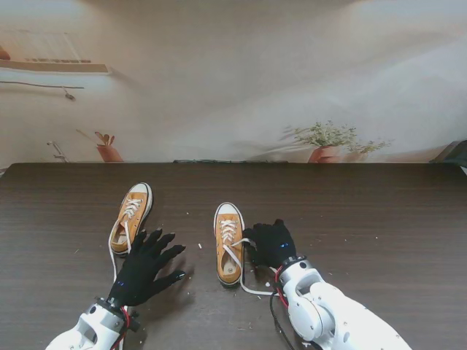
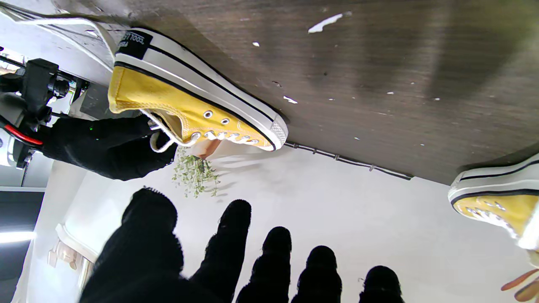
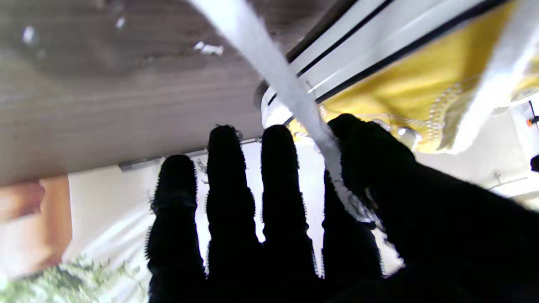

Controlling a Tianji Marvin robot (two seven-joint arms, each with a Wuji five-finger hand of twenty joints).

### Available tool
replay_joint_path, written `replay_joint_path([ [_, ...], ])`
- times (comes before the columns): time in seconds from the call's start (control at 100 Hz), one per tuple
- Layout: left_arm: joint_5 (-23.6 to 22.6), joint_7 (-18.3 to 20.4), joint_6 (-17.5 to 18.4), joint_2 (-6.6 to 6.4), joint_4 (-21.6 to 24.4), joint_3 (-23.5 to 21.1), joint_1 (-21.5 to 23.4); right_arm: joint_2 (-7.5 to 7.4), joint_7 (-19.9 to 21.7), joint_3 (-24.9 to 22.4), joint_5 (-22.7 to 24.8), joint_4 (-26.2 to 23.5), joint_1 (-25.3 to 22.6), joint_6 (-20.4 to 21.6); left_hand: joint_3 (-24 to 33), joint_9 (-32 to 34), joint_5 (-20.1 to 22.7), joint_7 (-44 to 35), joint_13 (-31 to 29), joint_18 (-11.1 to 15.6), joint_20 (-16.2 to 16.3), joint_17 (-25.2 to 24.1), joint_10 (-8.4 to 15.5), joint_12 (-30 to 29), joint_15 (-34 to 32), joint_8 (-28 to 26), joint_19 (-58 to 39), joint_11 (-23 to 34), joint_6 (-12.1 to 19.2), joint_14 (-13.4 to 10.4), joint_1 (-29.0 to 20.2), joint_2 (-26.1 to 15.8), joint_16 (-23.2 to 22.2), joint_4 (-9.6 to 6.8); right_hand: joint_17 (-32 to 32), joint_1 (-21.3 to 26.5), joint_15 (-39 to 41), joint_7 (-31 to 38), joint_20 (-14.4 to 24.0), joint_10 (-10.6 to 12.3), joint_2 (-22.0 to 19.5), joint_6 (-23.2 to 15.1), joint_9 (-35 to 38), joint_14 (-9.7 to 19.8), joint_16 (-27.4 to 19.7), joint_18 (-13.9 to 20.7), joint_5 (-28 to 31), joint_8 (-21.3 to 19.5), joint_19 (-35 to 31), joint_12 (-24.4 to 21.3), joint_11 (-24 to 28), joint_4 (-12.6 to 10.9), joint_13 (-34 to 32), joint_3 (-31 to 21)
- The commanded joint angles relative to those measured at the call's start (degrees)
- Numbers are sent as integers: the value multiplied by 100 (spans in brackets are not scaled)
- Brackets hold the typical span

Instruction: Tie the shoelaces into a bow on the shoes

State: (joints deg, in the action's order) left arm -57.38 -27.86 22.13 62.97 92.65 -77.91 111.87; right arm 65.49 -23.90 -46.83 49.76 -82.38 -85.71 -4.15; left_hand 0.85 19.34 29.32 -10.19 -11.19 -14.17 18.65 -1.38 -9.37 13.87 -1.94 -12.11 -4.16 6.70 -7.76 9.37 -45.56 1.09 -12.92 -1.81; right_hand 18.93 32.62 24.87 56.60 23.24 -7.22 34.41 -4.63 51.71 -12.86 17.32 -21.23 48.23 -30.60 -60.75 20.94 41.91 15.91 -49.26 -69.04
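Observation:
Two yellow canvas sneakers with white laces lie on the dark wooden table [image 1: 365, 219]. The left shoe [image 1: 131, 216] [image 2: 497, 202] sits just beyond my left hand [image 1: 146, 266], which hovers open with fingers [image 2: 227, 252] spread and holds nothing. Its loose lace [image 1: 113, 255] trails toward me. The middle shoe [image 1: 229, 244] [image 2: 189, 105] [image 3: 400, 84] has my right hand [image 1: 271, 243] [image 2: 105, 143] [image 3: 294, 219] against its right side. That hand's thumb and index finger pinch a white lace [image 3: 269, 71] [image 1: 244, 281] coming from this shoe; another stretch of lace loops on the table near the right wrist.
Small white specks [image 2: 324, 23] are scattered over the tabletop. Two potted plants [image 1: 325, 144] [image 1: 108, 149] stand behind the table's far edge against the pale wall. A shelf [image 1: 55, 67] hangs at the far left.

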Motion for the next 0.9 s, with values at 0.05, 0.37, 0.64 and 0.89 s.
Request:
replay_joint_path([
  [0.05, -16, 65, 46, -5, 54, -6, 29, 102, 88, -120, -529, -27, -115, 188, -50, 84, 129, -32, -69, 420, -40, -6, -23, -16, 25, -37, 81, 64, 167, -45, -166, 33, 31, -14, 219, 166, -131, 566, -96, -112, -29, 36, 981, -116, -16, -179, 454, -499, 31, -304, -470, 212, -649, -4],
  [0.37, -2, 68, 62, -2, 77, 1, 35, 308, 528, -604, -2164, -377, -480, 436, -53, 82, 152, -61, -76, 424, -44, 1, -33, -17, 25, -61, 81, 67, 178, -45, -162, 33, 30, -15, 622, 236, 152, 564, -79, -1, 52, 43, 2350, -135, 290, -264, 401, -204, -193, -409, -370, 215, -1817, 23],
  [0.64, -23, 46, 69, -2, 95, 1, 42, 301, 731, -744, -2482, -681, -697, 272, -50, 108, 186, -86, -91, 418, -48, 7, -32, -14, 20, -81, 80, 78, 163, -43, -168, 44, 28, -17, 2939, 246, 3273, 624, -52, 158, -41, 58, 2405, 11, 1196, -992, 278, -71, -1416, 603, 1382, 168, -2540, 209],
  [0.89, -42, 8, 72, -1, 110, -8, 55, 310, 967, -808, -2901, -940, -821, 1, -46, 111, 192, -95, -104, 418, -50, 9, -29, -15, 20, -93, 80, 79, 177, -49, -167, 43, 27, -18, 4451, 167, 6184, 681, 685, 305, -40, -2, 2373, 713, 2250, -1111, 212, 122, -3669, 913, 1801, 153, -2577, 275],
])
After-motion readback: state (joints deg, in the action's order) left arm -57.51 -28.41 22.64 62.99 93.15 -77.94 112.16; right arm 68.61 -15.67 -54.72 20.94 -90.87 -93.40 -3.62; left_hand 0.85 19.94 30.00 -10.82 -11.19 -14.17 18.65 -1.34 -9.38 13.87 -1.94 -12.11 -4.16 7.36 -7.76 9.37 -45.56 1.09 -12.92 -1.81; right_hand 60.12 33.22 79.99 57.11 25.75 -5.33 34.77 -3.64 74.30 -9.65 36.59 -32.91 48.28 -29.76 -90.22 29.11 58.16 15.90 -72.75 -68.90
